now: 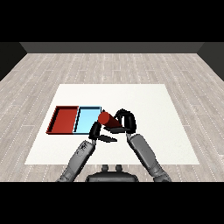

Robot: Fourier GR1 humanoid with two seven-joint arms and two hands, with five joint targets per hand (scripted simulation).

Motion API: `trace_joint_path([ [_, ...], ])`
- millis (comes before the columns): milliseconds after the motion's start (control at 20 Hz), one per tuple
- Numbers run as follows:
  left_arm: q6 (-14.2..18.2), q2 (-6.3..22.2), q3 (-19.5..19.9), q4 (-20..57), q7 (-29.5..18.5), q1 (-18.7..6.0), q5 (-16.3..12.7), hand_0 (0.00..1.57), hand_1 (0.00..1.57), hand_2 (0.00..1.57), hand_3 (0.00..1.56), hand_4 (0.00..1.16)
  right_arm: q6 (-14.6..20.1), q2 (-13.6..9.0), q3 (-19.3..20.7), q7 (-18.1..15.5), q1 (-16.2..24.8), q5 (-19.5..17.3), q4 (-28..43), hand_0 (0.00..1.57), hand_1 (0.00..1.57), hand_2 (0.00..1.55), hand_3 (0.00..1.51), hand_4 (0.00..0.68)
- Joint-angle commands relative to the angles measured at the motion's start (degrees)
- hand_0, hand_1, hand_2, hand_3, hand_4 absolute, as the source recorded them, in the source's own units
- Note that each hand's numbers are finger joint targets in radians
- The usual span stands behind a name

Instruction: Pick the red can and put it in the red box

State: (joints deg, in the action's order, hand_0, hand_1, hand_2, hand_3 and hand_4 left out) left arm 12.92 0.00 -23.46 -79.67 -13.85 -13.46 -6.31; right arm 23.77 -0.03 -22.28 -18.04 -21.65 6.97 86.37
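The red can [109,121] is tilted on its side, just right of the light blue tray, with its round top facing the trays. My right hand [126,120] is curled round the can's right end. My left hand [98,131] sits just below and left of the can with relaxed fingers pointing right, holding nothing. The red tray [64,119] lies at the left of the table, with nothing in it.
The light blue tray [88,118] lies between the red tray and the can, touching the red tray's right side. The white table [148,100] spreads wide to the right and behind the hands.
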Motion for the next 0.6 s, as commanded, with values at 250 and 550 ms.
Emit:
trace_joint_path([
  [250,4.3,0.0,-4.9,3.4,-1.6,-3.9,-5.7,0.00,0.00,0.00,0.00,0.00,0.0,0.0,-1.7,-0.8,-1.2,1.7,-0.4,1.45,1.45,1.44,1.39,0.666],
  [550,4.8,0.0,-6.4,2.0,-1.0,-3.6,-5.3,0.00,0.00,0.00,0.00,0.00,6.0,0.0,-7.2,1.6,-3.1,5.7,1.5,1.50,1.50,1.44,1.40,0.640],
])
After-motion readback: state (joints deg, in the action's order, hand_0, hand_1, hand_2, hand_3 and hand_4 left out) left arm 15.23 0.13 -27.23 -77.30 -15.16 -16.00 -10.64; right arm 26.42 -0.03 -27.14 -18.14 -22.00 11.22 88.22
